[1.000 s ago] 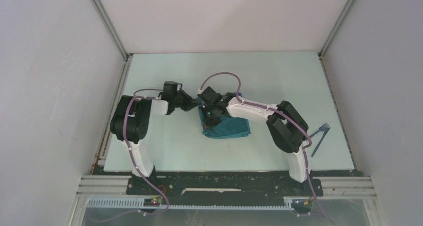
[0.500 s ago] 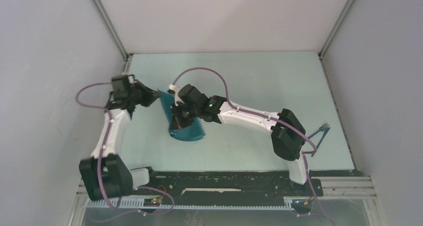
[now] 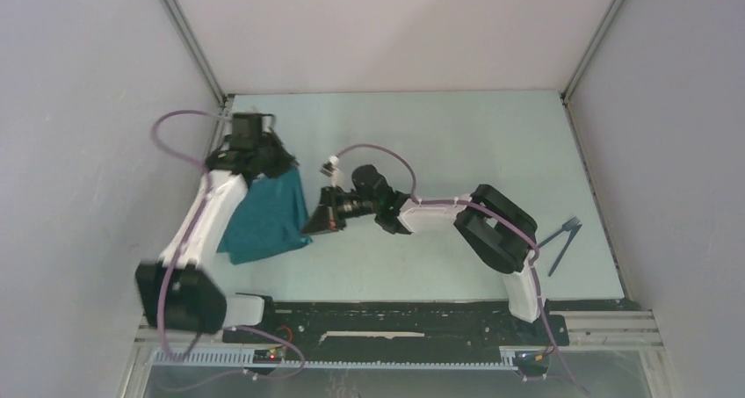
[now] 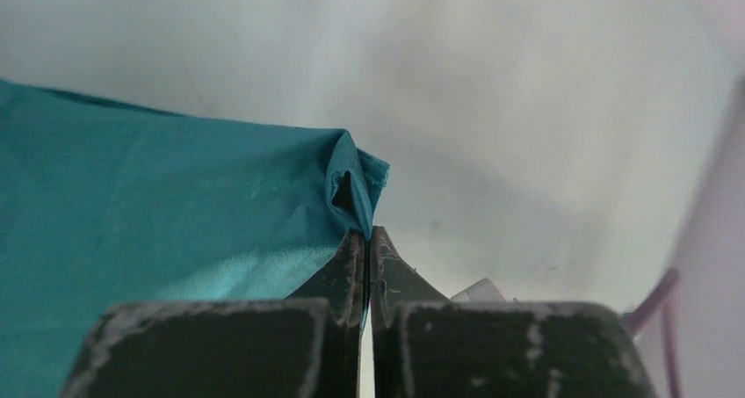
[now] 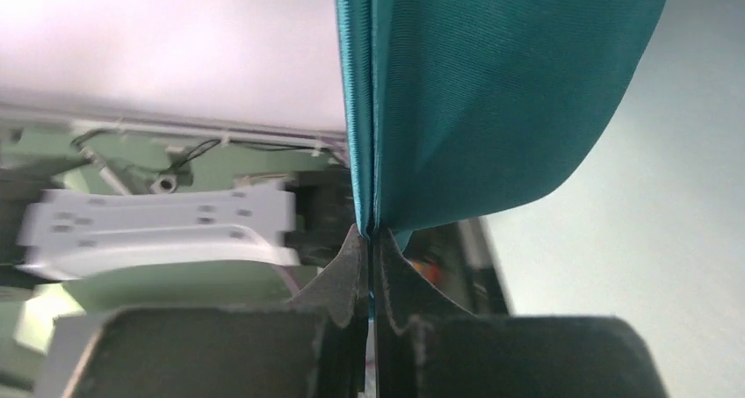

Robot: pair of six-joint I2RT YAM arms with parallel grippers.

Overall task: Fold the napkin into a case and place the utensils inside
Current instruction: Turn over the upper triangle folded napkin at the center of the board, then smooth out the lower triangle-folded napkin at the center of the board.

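The teal satin napkin (image 3: 264, 218) hangs spread at the left of the table, held by both grippers. My left gripper (image 3: 264, 162) is shut on its far corner; in the left wrist view the cloth (image 4: 158, 205) bunches at the closed fingertips (image 4: 366, 237). My right gripper (image 3: 314, 220) is shut on the napkin's right corner; in the right wrist view the cloth (image 5: 492, 90) rises from the closed gripper (image 5: 372, 233). The two dark utensils (image 3: 562, 238) lie at the table's right edge, far from both grippers. No folded case shows.
The pale table (image 3: 457, 143) is boxed in by white walls on the left, back and right. A metal frame rail (image 3: 395, 332) runs along the near edge by the arm bases. The left arm stretches along the left wall.
Both grippers have carried the napkin left from the table's middle. The folded cloth has opened into a wider sheet. The left arm has swung out toward the left wall; the right arm has reached further left.
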